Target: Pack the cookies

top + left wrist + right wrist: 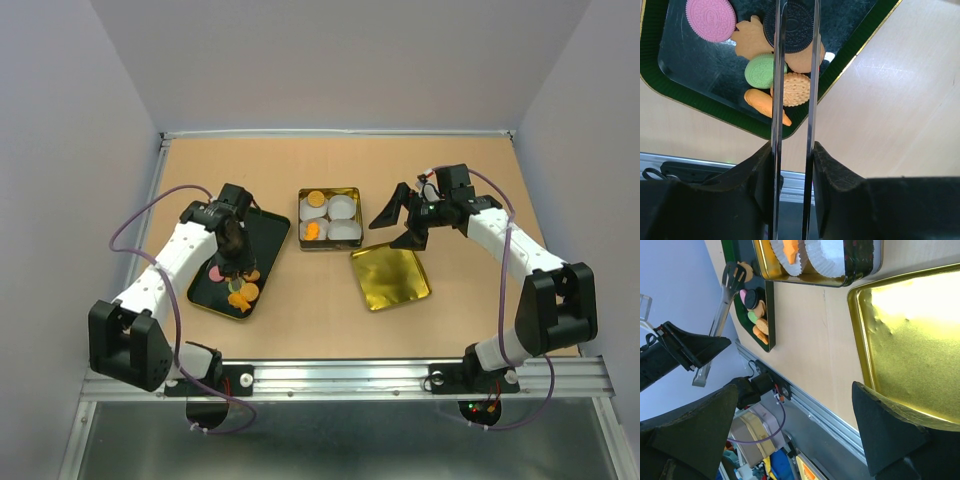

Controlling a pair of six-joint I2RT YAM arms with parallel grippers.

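Two arms at one packing job, listed by view. Top external: the left gripper (232,238) hangs low over a dark tray (265,240) on the left of the table (300,330), where the loose cookies (241,292) lie heaped at the near corner. A tin (329,190) of white paper cups (343,208) sits mid-table, two cups already bearing orange pieces (313,230). The gold lid (390,277) lies just beside the tin, presumably set off to keep it open for filling. The right gripper (400,225) hovers near the tin, jaws spread wide and empty, likely waiting. Left wrist: the claw is pinched narrow on metal tongs (777,100), whose blades are drawn close over a dark sandwich cookie (796,20) and a tan biscuit (796,89). A pink cookie (711,19) and a green cookie (761,71) lie alongside. The tips are out of frame. Right wrist: the tong tips meet a tan piece (745,271) over the tray, but whether it is caught cannot be told.
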